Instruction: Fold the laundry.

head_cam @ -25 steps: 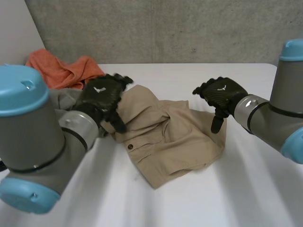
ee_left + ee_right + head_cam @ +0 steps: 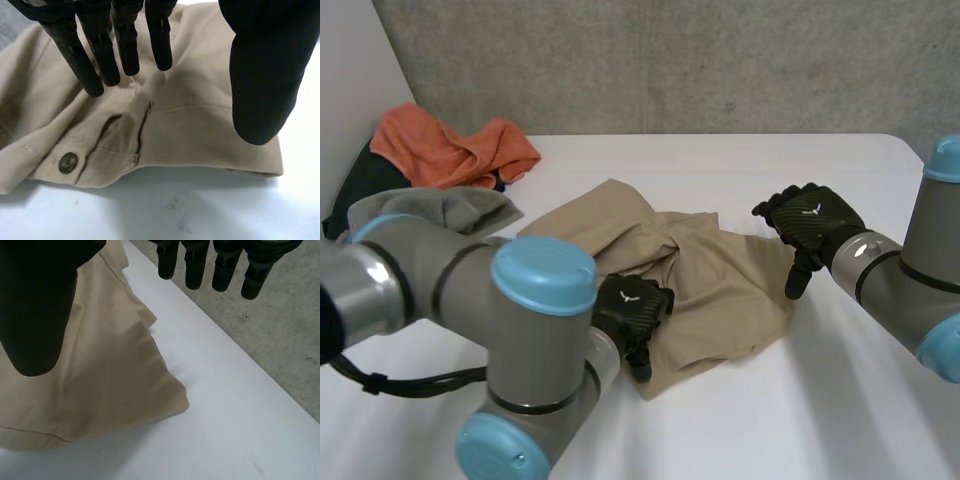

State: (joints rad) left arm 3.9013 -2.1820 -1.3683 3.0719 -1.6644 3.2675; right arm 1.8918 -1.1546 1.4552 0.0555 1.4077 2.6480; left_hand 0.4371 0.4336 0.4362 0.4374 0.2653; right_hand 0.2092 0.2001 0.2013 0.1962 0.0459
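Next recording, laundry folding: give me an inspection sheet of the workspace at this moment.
surface: white table, laundry at its middle and far left.
job's things: tan garment, rumpled and unfolded, mid-table, with its button at the near edge. An orange cloth, a grey garment and a dark cloth are heaped at the far left.
clutter: nothing seen.
hands: left hand open, fingers straight over the tan garment's near edge, by the button. Right hand open, at the garment's right corner, thumb pointing down.
cables: a black cable trailing from the left arm.
surroundings: concrete wall behind the table.
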